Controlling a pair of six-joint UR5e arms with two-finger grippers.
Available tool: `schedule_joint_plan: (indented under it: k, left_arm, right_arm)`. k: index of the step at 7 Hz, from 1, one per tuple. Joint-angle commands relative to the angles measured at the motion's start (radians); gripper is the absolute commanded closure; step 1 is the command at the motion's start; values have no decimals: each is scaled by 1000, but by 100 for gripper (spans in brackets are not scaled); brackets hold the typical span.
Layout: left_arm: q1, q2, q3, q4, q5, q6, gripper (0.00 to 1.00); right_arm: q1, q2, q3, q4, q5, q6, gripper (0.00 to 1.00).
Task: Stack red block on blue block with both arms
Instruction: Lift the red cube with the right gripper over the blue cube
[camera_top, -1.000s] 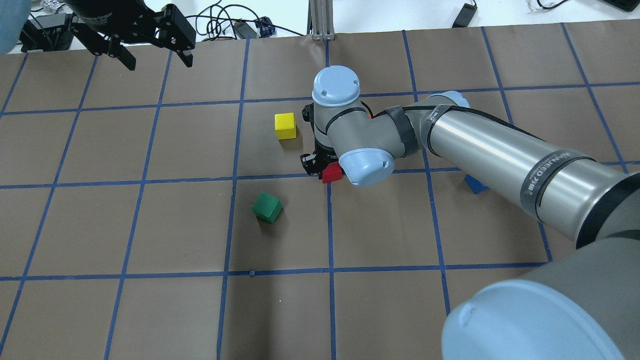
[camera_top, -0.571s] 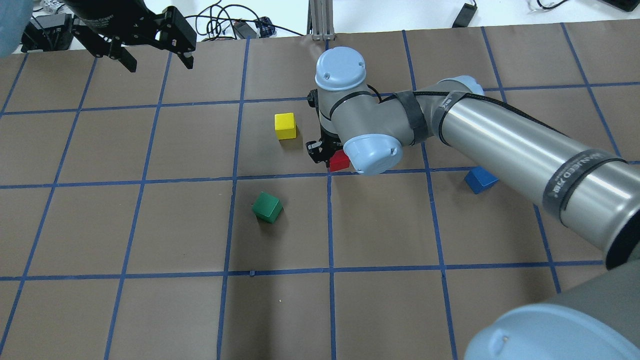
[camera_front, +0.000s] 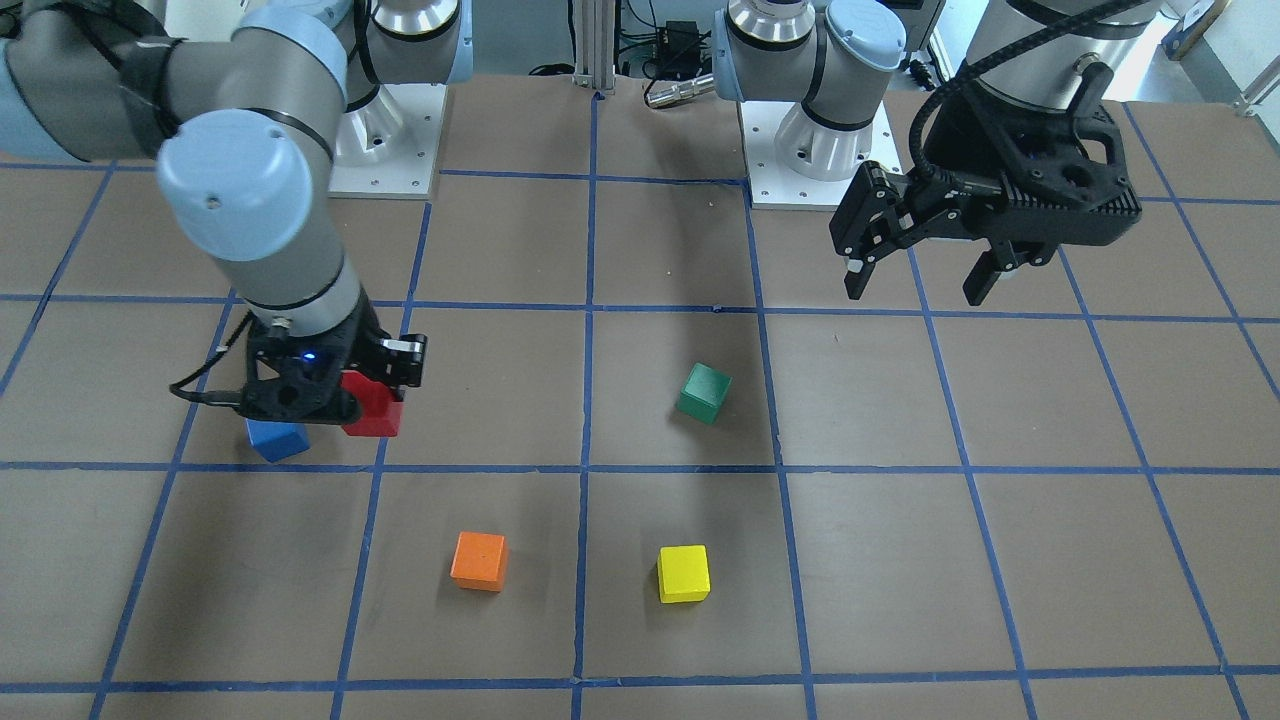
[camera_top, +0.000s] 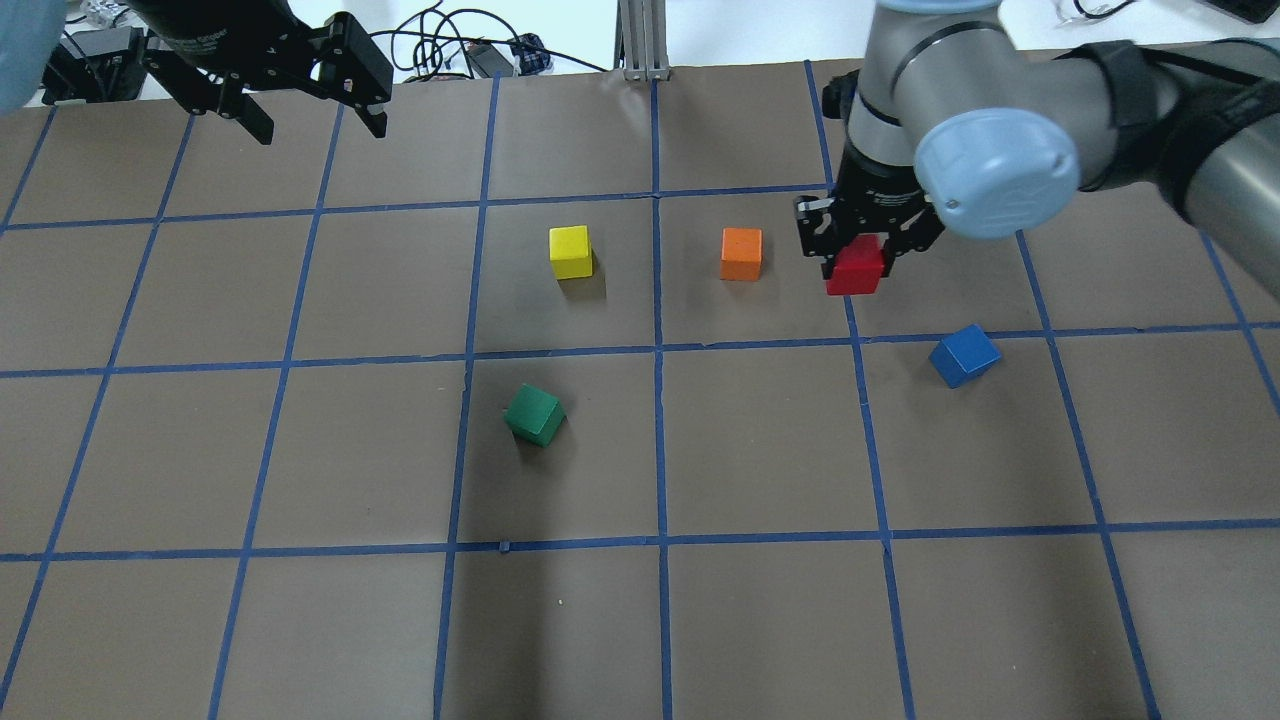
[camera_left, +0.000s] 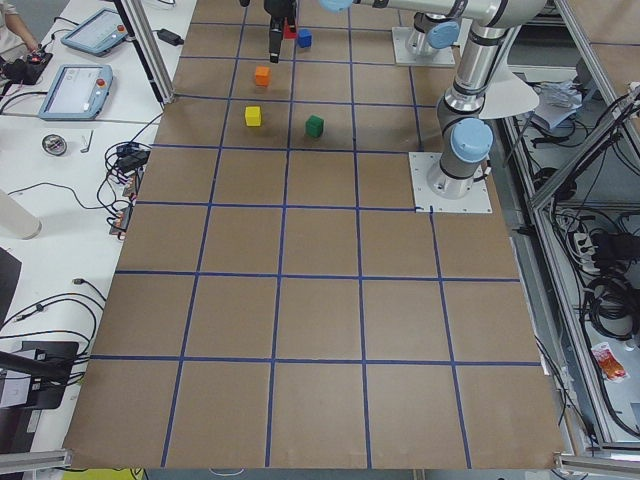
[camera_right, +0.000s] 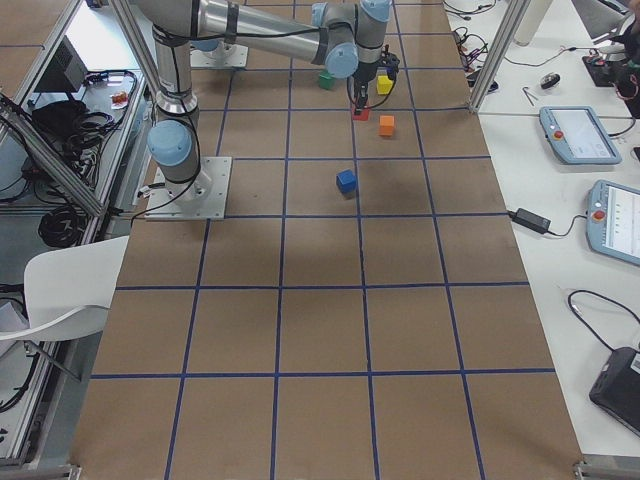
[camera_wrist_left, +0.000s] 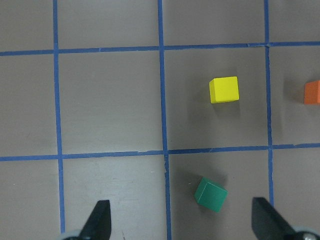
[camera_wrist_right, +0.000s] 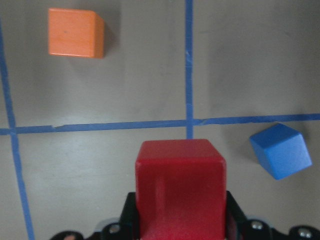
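My right gripper (camera_top: 862, 262) is shut on the red block (camera_top: 857, 268) and holds it above the table; the block also shows in the front view (camera_front: 376, 408) and fills the lower middle of the right wrist view (camera_wrist_right: 181, 187). The blue block (camera_top: 963, 355) lies turned on the table, apart from the red block and nearer the robot; it shows in the front view (camera_front: 277, 440) and the right wrist view (camera_wrist_right: 280, 150). My left gripper (camera_top: 305, 108) is open and empty, high over the far left of the table (camera_front: 915, 275).
An orange cube (camera_top: 741, 253) sits just left of the right gripper. A yellow cube (camera_top: 571, 251) and a green cube (camera_top: 534, 415) lie in the middle. Cables and a metal post (camera_top: 640, 40) stand beyond the far edge.
My right gripper has carried the red block up and to the right, from beside the yellow cube to past the orange cube, nearer the blue block. The left arm has not moved.
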Motion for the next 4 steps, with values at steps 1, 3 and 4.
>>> schedule_joint_plan:
  k: [1,3,4]
  left_arm:
    - [0,0,1,0,-2,0,0]
    - [0,0,1,0,-2,0,0]
    - [0,0,2,0,-3,0,0]
  right_arm:
    - [-117,-70,94,6,-6,-177,100]
    - [-244,-84,139,0,-4,-398,100]
    - [-307,-84,166,-3,9,-499,100]
